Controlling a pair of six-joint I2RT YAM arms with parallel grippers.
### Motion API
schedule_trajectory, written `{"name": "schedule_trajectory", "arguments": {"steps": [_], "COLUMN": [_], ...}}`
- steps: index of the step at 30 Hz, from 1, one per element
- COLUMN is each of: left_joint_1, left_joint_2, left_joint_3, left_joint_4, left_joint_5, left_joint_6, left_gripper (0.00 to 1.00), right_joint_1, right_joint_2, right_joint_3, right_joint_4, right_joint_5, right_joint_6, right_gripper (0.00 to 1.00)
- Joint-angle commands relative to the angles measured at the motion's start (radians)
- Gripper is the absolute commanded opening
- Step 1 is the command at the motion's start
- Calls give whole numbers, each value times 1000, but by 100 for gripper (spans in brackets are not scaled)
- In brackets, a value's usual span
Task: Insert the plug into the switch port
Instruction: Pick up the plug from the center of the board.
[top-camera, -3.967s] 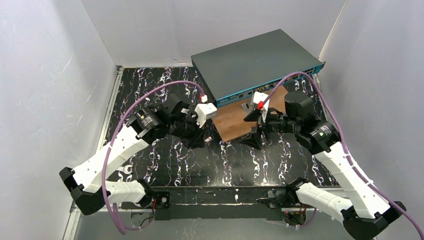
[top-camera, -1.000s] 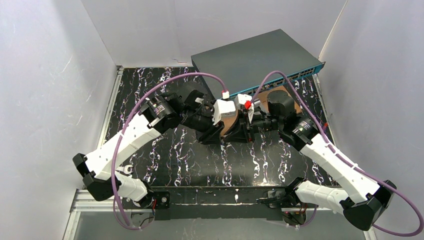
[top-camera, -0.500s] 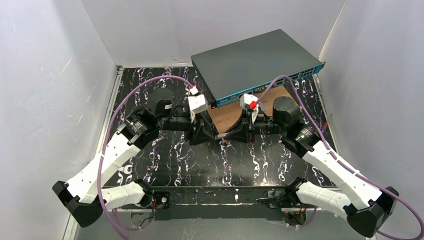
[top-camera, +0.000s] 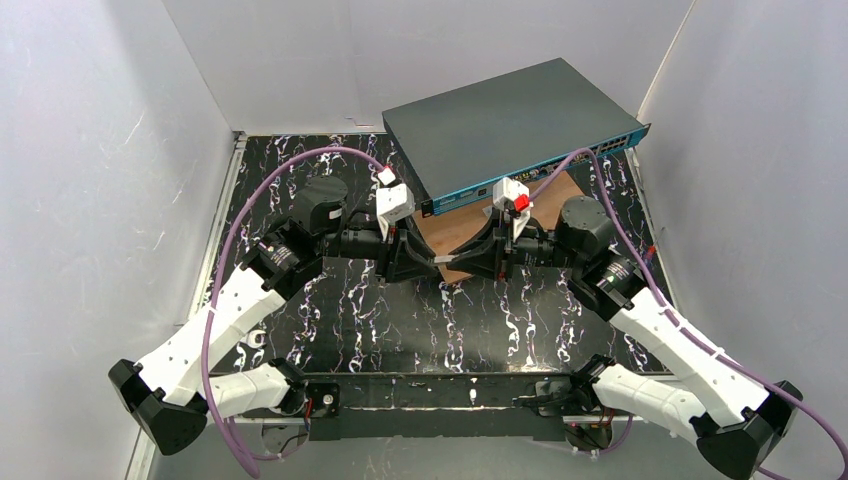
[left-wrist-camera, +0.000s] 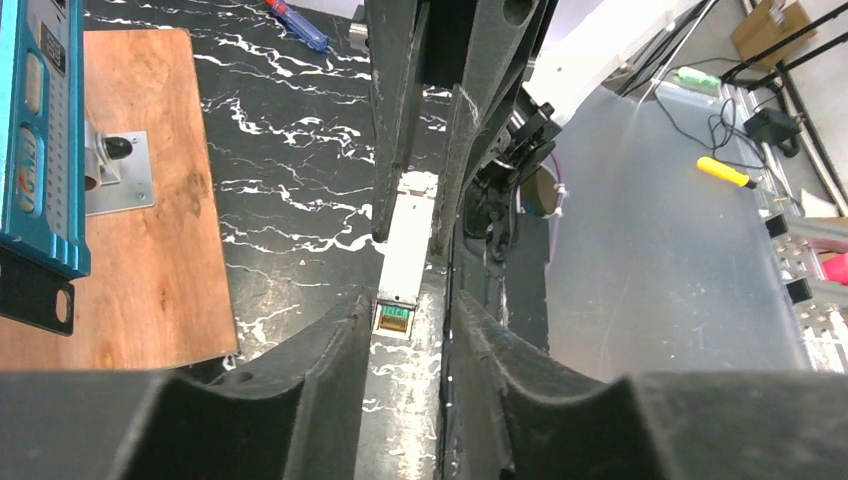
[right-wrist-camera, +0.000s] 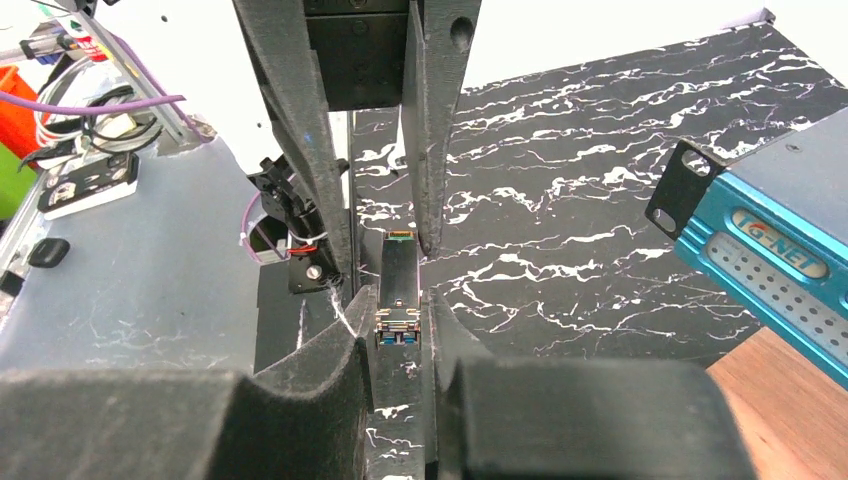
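Observation:
The plug (left-wrist-camera: 403, 245) is a slim silver module, held level above the black marbled tabletop. My right gripper (right-wrist-camera: 400, 300) is shut on it, fingers pressing both of its sides. My left gripper (left-wrist-camera: 408, 305) faces it tip to tip and is open: the plug's green and gold end lies by the left fingertip (left-wrist-camera: 352, 312), with a gap on the other side. In the top view the two grippers (top-camera: 428, 258) (top-camera: 460, 262) meet in front of the switch (top-camera: 510, 120), a dark grey box with a teal front strip (left-wrist-camera: 35, 150).
A brown wooden board (top-camera: 455, 225) lies under the switch's front edge and carries a small metal bracket (left-wrist-camera: 115, 175). A blue and red screwdriver (left-wrist-camera: 295, 22) lies on the tabletop. Purple cables (top-camera: 300, 165) arc over both arms. White walls close in three sides.
The two grippers stood apart four seconds ago and have come together tip to tip. The left jaws opened wide, then narrowed somewhat. The right gripper kept its hold on the plug.

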Motion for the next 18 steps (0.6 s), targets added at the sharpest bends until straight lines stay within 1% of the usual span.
{"name": "schedule_trajectory", "arguments": {"steps": [1, 5, 10, 13, 14, 15, 18], "left_joint_1": [3, 3, 3, 3, 3, 3, 3], "left_joint_2": [5, 6, 14, 14, 16, 18, 22], "left_joint_3": [-4, -6, -2, 5, 13, 24, 58], "left_joint_4": [47, 64, 48, 26, 5, -23, -102], "left_joint_5": [41, 44, 44, 24, 13, 0, -42], "left_joint_6": [-9, -37, -36, -35, -25, -7, 50], "left_gripper": [30, 20, 9, 0, 0, 0, 0], "right_joint_1": [-1, -1, -2, -1, -1, -1, -1], "right_joint_2": [-24, -26, -34, -28, -25, -22, -10], "right_joint_3": [-8, -14, -19, -14, -7, 0, 34], "right_joint_4": [92, 98, 103, 82, 64, 41, -42], "right_joint_5": [18, 21, 26, 16, 12, 11, 12], "right_joint_6": [32, 40, 49, 44, 36, 24, -21], "right_gripper": [1, 1, 1, 1, 1, 3, 18]}}
